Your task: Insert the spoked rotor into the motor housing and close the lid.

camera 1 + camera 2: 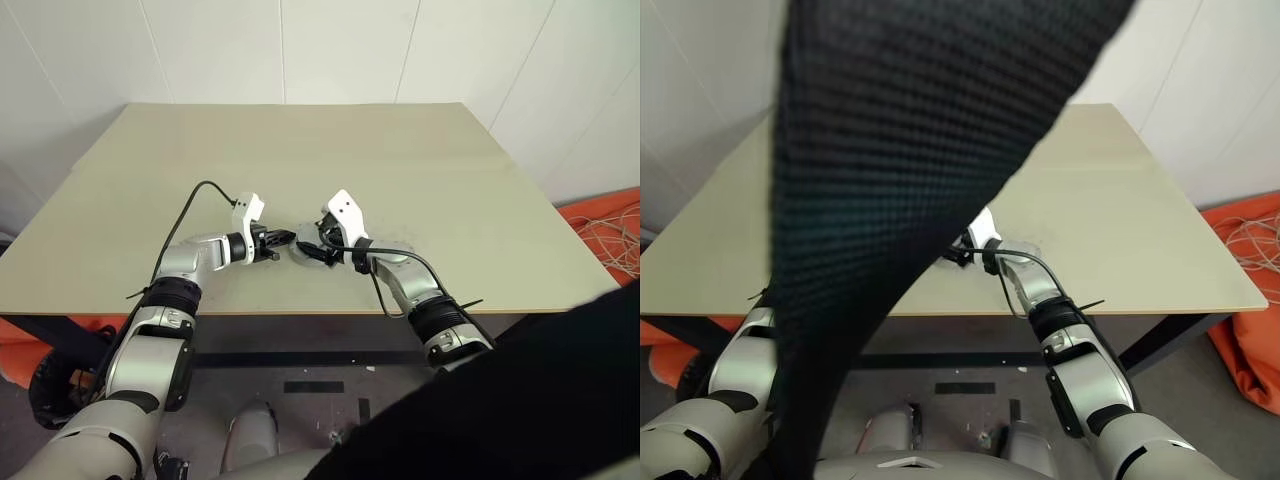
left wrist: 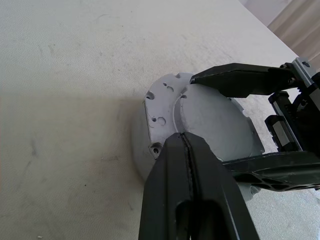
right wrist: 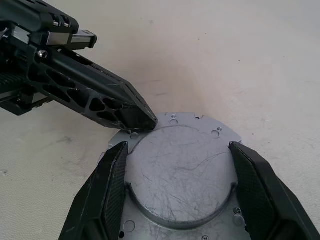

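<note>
The lid (image 3: 180,170), silver-grey domed face up with a flat rim of small holes, sits on the motor housing (image 2: 140,155) near the table's front edge. My right gripper (image 3: 179,147) straddles the dome, with its fingers (image 2: 235,80) pressed against opposite sides. My left gripper (image 2: 185,137) is shut, and its tip rests on the lid's rim at the side away from the right hand. In the left eye view, the left gripper (image 1: 285,238) and the right gripper (image 1: 312,248) meet over the lid (image 1: 300,252). The spoked rotor is hidden.
The beige table (image 1: 330,160) stretches bare behind and beside the hands, with white walls beyond. Orange cloth with loose cables (image 1: 610,235) lies on the floor to the right. Dark fabric (image 1: 900,150) hangs close in front of the right eye view.
</note>
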{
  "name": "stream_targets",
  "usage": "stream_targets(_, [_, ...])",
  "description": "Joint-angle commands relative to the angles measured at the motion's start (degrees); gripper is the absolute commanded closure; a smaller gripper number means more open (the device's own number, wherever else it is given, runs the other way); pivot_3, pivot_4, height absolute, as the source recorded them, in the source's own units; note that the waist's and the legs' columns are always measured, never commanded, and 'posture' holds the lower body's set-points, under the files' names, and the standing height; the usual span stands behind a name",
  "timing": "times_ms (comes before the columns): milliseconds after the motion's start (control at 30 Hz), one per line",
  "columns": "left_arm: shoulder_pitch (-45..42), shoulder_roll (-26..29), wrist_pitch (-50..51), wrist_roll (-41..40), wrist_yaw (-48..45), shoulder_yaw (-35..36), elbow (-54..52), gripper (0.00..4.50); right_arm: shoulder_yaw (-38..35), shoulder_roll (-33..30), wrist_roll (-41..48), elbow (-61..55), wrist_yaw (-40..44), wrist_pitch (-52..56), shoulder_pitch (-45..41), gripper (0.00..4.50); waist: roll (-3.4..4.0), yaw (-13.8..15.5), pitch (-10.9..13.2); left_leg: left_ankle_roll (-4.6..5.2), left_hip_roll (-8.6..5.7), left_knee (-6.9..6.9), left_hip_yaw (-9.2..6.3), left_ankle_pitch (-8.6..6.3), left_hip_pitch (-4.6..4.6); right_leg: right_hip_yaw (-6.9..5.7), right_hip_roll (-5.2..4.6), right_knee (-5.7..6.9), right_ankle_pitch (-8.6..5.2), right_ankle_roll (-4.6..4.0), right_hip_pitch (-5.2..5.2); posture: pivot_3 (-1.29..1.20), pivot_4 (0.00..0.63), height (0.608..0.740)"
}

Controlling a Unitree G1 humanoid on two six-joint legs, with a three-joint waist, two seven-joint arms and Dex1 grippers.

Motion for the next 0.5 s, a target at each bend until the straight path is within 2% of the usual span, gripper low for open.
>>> stream_targets(33, [0.3,0.3,0.2,0.2,-0.4,0.3,-1.2,4.49,-2.8,-2.9,-0.9,1.4,-3.3,2.9,0.2,1.39,0.0,0.0,0.0,0.0,-0.01,-0.01,0.0,0.0,0.0,0.0,-0.01,0.0,0.0,0.0,-0.01,0.0,0.0,0.74])
stream_targets(167, [0.6,0.3,0.5,0.1,-0.2,0.4,-1.8,4.49,-3.1,-2.9,-0.4,0.4,-3.0,4.0,0.2,1.39,0.0,0.1,0.0,0.0,-0.04,-0.04,0.0,0.0,-0.03,0.0,-0.05,0.0,0.0,0.0,-0.02,0.0,0.0,0.74])
stream_targets(333, [1.8,0.2,1.3,-0.4,0.3,0.8,-3.7,4.49,-5.7,-2.3,4.5,-4.6,-1.2,12.2,0.0,1.39,0.0,0.3,0.0,0.0,-0.07,-0.04,0.01,0.0,-0.09,0.0,-0.08,-0.03,0.0,0.0,0.0,0.0,0.0,0.74])
stream_targets(500, [3.9,0.2,2.3,-1.2,0.7,1.5,-6.2,4.49,-4.5,-3.5,4.4,-7.5,0.0,13.6,0.2,1.39,0.0,0.5,0.0,0.0,-0.07,-0.04,0.03,0.0,-0.15,0.0,-0.1,-0.06,-0.03,0.05,0.03,0.0,0.0,0.74])
